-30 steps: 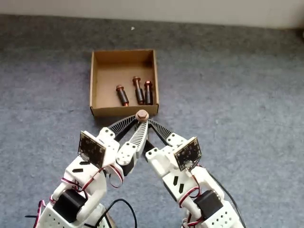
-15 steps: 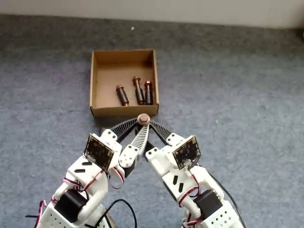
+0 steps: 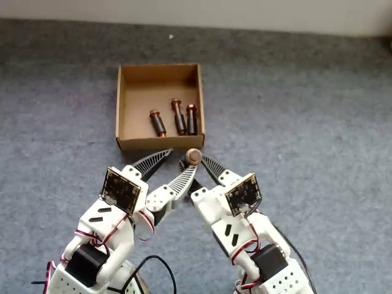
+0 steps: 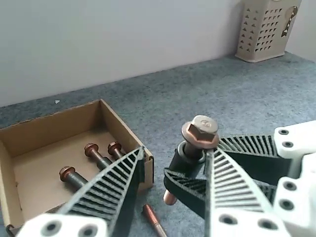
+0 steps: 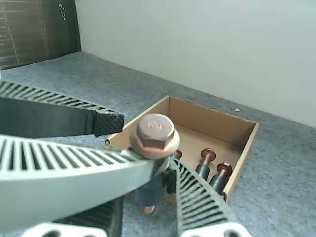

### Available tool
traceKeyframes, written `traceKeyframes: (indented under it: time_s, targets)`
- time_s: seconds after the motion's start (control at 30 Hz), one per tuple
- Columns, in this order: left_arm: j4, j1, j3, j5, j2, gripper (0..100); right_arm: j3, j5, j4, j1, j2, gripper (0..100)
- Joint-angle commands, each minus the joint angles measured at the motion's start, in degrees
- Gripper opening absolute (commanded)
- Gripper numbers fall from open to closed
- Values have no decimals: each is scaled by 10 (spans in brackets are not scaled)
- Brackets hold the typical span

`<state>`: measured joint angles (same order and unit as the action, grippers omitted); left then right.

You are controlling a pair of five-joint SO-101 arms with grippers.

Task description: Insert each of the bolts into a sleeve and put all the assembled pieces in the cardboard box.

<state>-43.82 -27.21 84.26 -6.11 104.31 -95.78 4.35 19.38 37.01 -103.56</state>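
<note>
The right claw [image 5: 163, 173] is clenched on the bolt just below its head, holding it upright just in front of the box [image 3: 159, 145]. The bolt [image 5: 154, 132] sits in the sleeve with its head on top and its copper tip poking out below. Gripping the bolt rather than the sleeve may not keep the pair together for carrying.

The left claw [image 4: 175, 152] is released, with its fingers spread close by the bolt head and grasping nothing. Though the bolt is seated, a second grip seems necessary.

Three assembled pieces [image 3: 177, 117] lie side by side in the box, towards its right wall. A bare bolt shank [image 4: 154, 222] lies on the grey surface [image 3: 306, 122] by the box's near corner. Its head is hidden, and it looks as though it still needs a sleeve.

The held piece does not yet appear ready to go over the near wall.
</note>
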Motion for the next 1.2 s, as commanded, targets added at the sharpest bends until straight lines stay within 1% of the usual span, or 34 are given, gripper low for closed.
traceKeyframes:
  time_s: [0.0,0.13,0.4,0.43,0.53,0.67,0.7,0.8,0.9,1.0,1.03,1.1,1.17]
  targets:
    - [-59,8,-39,4,2,217,-55,-3,-7,-16,-13,5]
    - [-115,28,-87,4,2,218,-55,-3,-7,-16,-13,5]
    - [-186,88,-150,9,2,218,-55,-3,-7,-16,-13,5]
    - [-198,101,-154,11,2,218,-55,-3,-7,-16,-13,5]
    - [-223,150,-156,49,2,214,-55,-3,-7,-17,-12,5]
    - [-252,247,-145,72,3,213,-56,-2,-7,-17,-11,9]
    - [-251,275,-138,71,3,213,-56,-1,-7,-17,-11,9]
    - [-251,348,-107,70,3,210,-56,37,-4,-17,-8,6]
    - [-234,391,-62,72,3,133,-56,42,-3,-16,-7,5]
    - [-195,417,-7,72,3,11,-51,43,-4,-16,-7,5]
    - [-181,424,12,72,3,2,-51,44,-4,-17,-11,5]
    - [-155,430,41,72,3,24,-51,45,-7,-28,-11,5]
    - [-142,431,55,72,3,24,-45,46,-10,-36,-11,5]
